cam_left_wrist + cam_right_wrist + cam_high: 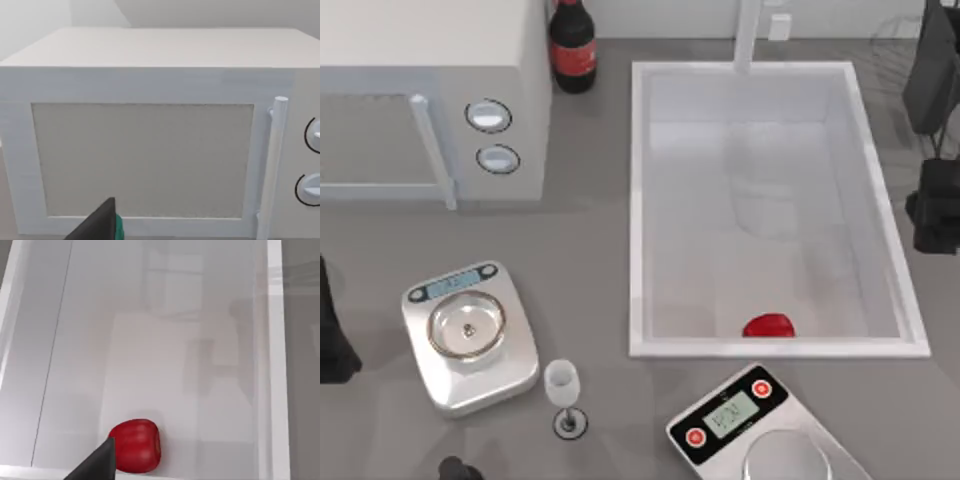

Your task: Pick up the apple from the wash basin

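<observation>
In the wash basin (642, 210), against its near wall, the apple (769, 326) lies ungrasped while your right arm waits at the table's right edge, grip state indiscernible; the whole pickup remains.

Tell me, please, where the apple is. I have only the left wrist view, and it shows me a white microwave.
Observer: The apple lies on the floor of the wash basin, close to the wall at the top view's lower side.
Operator: Is any arm near to it?
Observer: The right arm is at the table's right edge, beside the wash basin, and its wrist camera looks down on the apple. The left arm is far away, at the table's left edge.
</observation>
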Robot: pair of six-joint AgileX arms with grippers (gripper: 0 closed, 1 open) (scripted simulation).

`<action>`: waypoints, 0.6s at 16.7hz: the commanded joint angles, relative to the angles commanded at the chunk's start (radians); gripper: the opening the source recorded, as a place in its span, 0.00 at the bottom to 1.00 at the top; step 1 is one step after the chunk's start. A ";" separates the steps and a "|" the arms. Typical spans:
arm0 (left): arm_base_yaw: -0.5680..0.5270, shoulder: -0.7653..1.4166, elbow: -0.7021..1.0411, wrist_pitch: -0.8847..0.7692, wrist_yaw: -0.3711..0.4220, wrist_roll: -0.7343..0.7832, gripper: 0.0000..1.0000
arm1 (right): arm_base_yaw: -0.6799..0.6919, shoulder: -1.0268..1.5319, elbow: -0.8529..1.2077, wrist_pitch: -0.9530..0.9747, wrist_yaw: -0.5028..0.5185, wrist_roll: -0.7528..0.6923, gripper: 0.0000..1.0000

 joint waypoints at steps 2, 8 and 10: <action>0.000 0.000 0.000 0.000 0.000 0.000 1.00 | 0.052 0.215 0.154 -0.103 0.000 0.053 1.00; 0.000 0.000 0.000 0.000 0.000 0.000 1.00 | 0.181 0.764 0.540 -0.361 0.001 0.187 1.00; 0.000 0.000 0.000 0.000 0.000 0.000 1.00 | 0.210 0.883 0.626 -0.419 0.001 0.217 1.00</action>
